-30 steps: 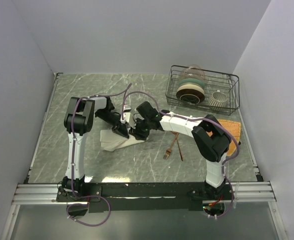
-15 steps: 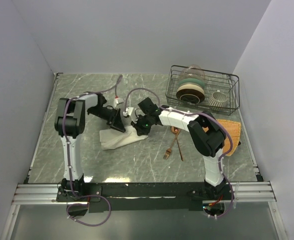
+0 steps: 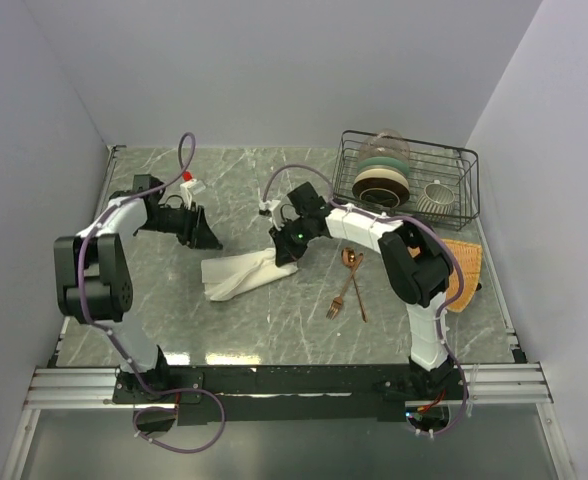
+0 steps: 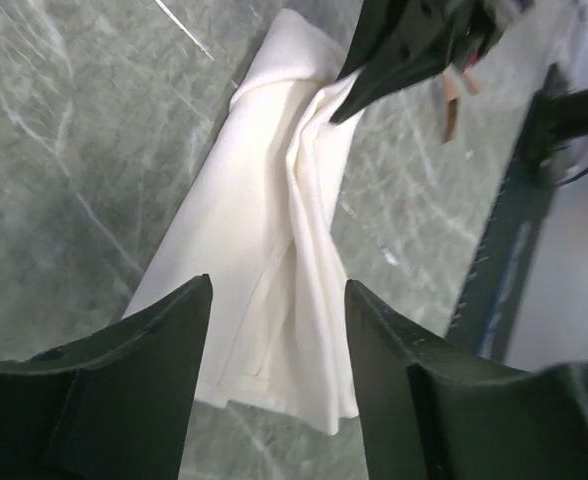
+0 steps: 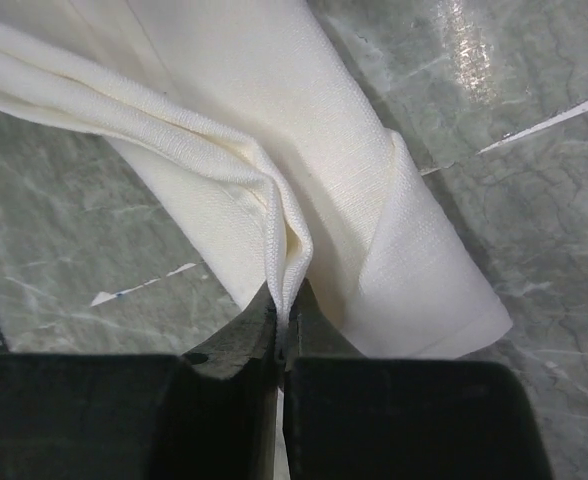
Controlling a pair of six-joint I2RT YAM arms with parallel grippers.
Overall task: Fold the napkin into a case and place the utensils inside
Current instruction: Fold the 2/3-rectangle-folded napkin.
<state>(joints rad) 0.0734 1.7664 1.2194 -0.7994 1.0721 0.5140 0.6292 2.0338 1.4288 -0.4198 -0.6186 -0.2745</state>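
The cream-white napkin (image 3: 242,275) lies as a loosely folded long strip on the marble table (image 3: 274,330). My right gripper (image 3: 286,254) is shut on a raised fold of the cloth at its right end; in the right wrist view that fold (image 5: 274,215) is pinched between the closed fingers of the right gripper (image 5: 285,302). My left gripper (image 3: 205,237) is open, up and left of the napkin, touching nothing. In the left wrist view the napkin (image 4: 264,230) shows between the spread fingers of the left gripper (image 4: 277,290). The copper fork (image 3: 340,298) and spoon (image 3: 354,275) lie crossed to the right.
A black wire rack (image 3: 462,160) with bowls and a cup stands at the back right. An orange woven mat (image 3: 463,262) lies by the right wall, partly under the right arm. Grey walls close in the table on three sides.
The left gripper opened, let go of the napkin and drew back to the left. The right gripper shut on a fold at the napkin's right end.
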